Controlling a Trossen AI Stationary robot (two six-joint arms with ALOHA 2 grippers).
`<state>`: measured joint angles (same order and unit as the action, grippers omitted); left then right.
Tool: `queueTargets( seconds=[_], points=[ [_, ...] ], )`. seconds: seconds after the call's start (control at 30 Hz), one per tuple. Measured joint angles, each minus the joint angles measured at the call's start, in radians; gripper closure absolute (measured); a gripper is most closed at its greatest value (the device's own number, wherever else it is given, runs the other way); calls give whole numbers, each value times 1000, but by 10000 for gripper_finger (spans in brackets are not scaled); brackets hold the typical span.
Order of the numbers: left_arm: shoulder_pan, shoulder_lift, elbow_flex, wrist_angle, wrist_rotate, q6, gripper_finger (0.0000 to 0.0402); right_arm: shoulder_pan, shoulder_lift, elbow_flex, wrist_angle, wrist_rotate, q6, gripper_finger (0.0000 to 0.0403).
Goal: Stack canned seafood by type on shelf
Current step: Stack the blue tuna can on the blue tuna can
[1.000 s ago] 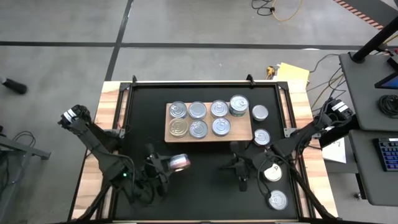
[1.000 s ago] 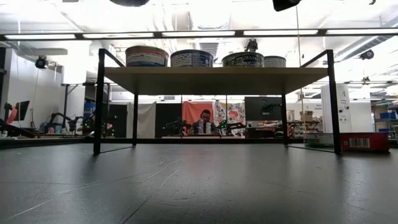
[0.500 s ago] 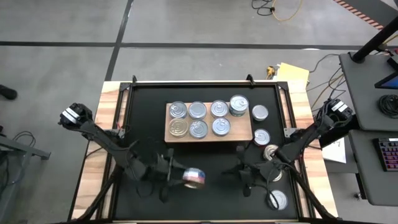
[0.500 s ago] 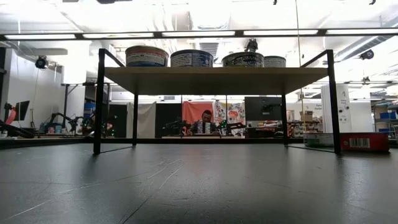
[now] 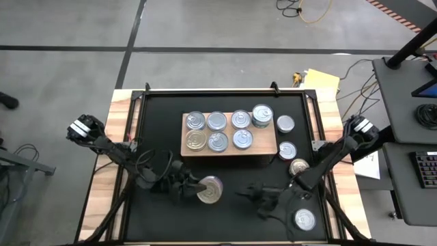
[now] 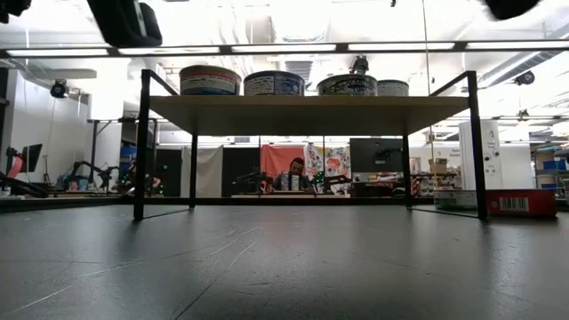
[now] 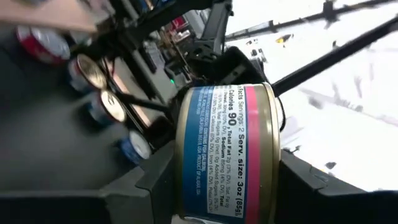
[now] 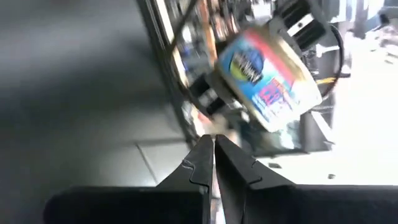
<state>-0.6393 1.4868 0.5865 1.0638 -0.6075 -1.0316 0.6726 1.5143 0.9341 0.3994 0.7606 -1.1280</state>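
left gripper [image 5: 194,188] sits over the black mat [image 5: 157,123] in front of the shelf [image 5: 229,143], fingers clamped on a can [image 5: 209,190] held above the mat on its near side, lid facing up toward the overhead camera. left wrist view confirms the hold: the held can fills the space between the two dark fingers [image 7: 155,180], which press its two flat ends, blue and pink label with white print turned to the lens. right gripper [image 5: 254,196] hangs over the mat near its front right part, jaws fully closed with nothing between them; in the right wrist view its fingertips [image 8: 202,163] meet in a point, and the other arm's held can shows blurred beyond them. shelf is a light-wood board near the middle of the mat, carrying seven cans: four in the back row [image 5: 229,119] and three in the front row [image 5: 218,140], the far right one in the back row looking taller or stacked. low view shows the board raised on thin black legs [image 6: 140,147] with cans standing on top. four loose cans lie on the mat right of the shelf: one [image 5: 285,124] beside its right end, one [image 5: 287,150] just in front of that, one gold-lidded [image 5: 298,167] nearer the right arm, and one [image 5: 304,219] at the front right corner. a person [image 6: 293,175] sits in the room behind.
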Motion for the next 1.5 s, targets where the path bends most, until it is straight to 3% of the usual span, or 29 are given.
queueTargets(
  seconds=[0.13,0.4,0.8,0.93,1.3,1.5],
  points=[
    [-39,0,11,-17,-44,-131,228,-1,75,67,4,117,-158,394],
    [-98,0,8,-128,-160,-295,228,17,175,186,3,168,-407,394],
    [-101,0,7,-147,-161,-290,228,21,204,300,2,204,-425,380],
    [-102,0,7,-148,-158,-282,228,21,204,300,-5,199,-419,335],
    [-102,0,6,-148,-150,-282,226,20,205,297,-97,47,-376,138],
    [-101,0,6,-148,-149,-282,226,-10,205,297,-95,15,-371,78]
  ],
)
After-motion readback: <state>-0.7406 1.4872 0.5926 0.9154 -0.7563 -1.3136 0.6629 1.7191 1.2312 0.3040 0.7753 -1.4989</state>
